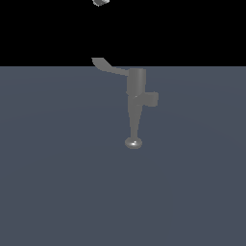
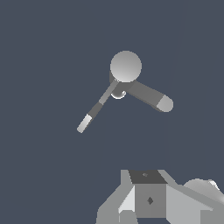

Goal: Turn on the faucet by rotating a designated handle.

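i'd push the handle (image 2: 92,115) at its paddle tip; this thin lever on the faucet (image 1: 135,103) looks rigid and slick. i can't tell the gripper's (image 2: 148,205) state.

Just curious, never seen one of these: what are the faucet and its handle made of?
Faucet: looks like grey metal with a dull sheen; its rounded knob catches a soft highlight. Handle: the same grey, flatter and matte. Being a render, that is only how it looks.

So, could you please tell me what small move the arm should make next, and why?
Probably descend toward the handle, lining the gripper up beside its paddle tip. The gripper sits far above the faucet, barely entering the exterior view, and the wrist view shows the handle well apart from it, untouched.
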Motion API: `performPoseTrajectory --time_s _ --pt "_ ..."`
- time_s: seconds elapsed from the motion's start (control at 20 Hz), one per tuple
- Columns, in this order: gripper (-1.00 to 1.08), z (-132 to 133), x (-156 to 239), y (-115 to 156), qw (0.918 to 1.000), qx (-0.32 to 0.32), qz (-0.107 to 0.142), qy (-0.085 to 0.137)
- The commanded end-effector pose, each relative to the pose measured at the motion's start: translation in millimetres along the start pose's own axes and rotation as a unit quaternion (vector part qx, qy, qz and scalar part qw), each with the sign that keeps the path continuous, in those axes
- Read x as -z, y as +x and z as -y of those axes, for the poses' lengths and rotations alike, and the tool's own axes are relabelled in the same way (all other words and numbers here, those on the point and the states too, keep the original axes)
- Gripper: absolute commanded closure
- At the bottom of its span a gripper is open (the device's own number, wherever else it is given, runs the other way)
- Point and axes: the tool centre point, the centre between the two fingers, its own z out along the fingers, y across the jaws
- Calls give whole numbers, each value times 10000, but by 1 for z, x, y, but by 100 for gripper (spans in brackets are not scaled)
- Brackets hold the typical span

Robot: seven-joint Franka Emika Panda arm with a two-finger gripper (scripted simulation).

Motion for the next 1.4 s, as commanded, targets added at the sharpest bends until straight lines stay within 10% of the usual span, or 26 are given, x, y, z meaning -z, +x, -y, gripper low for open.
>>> performPoseTrajectory --time_s 0.0,1.35 --pt "108 10 -9 7 9995 -313 -8 6" --pt "108 86 -104 59 9572 -2891 -151 25"
